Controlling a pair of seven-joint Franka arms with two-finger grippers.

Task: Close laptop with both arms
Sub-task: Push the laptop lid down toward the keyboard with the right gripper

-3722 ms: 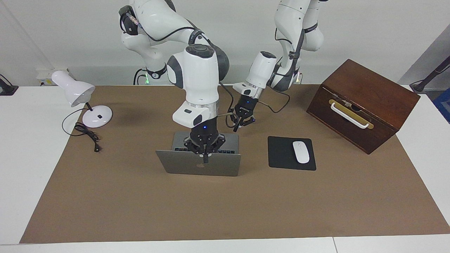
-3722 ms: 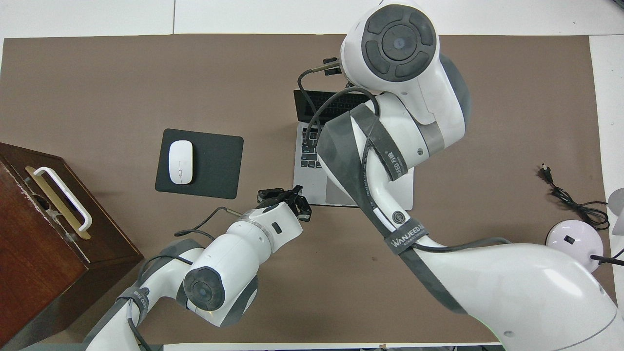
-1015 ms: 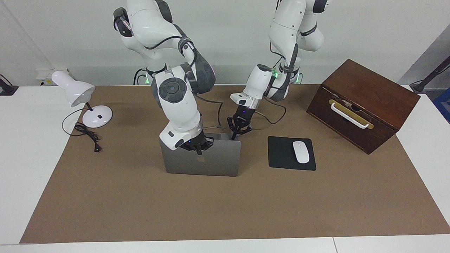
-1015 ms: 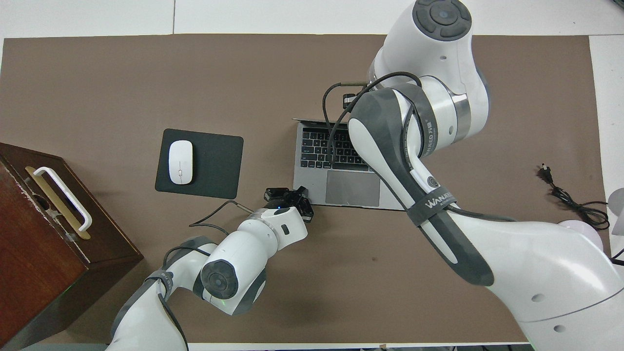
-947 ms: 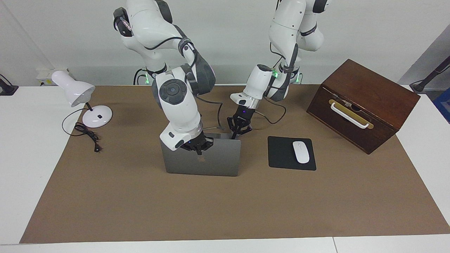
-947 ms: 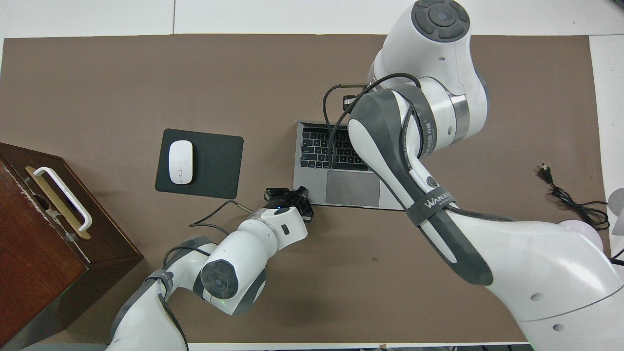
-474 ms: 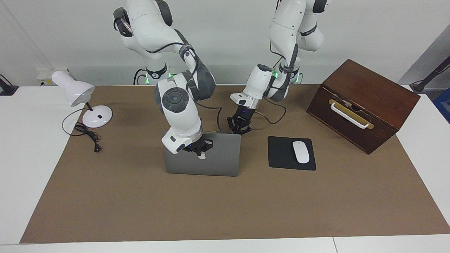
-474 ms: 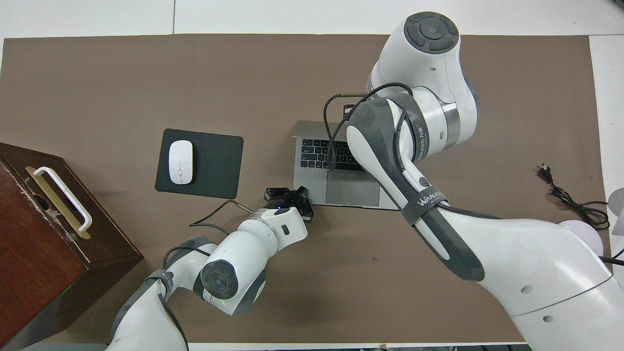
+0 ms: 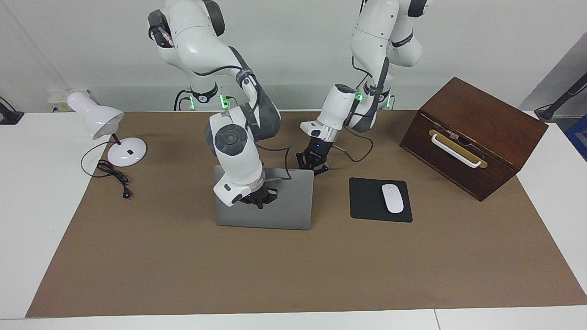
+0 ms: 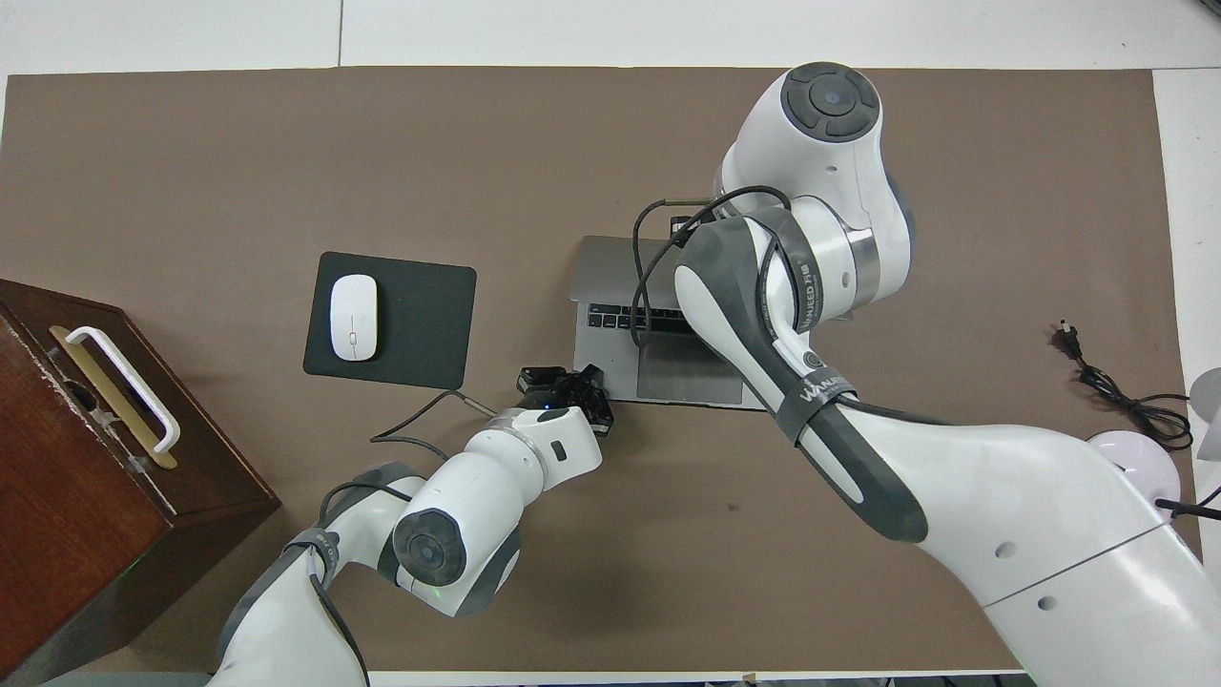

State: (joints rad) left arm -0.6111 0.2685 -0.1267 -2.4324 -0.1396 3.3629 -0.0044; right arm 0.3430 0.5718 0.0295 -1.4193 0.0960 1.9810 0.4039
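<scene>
The laptop sits in the middle of the brown mat, its grey lid tipped low over the keys but not flat. From above, a strip of keys and the smooth touch pad still show.

The wooden box stands at the left arm's end, the white lamp at the right arm's end. The black mouse pad with a white mouse lies beside the laptop.

The right gripper presses on the lid; its big white arm hides its claws from above, but they are shut. The left gripper is at the laptop's corner nearest the robots, holding nothing, its claws a little apart.
</scene>
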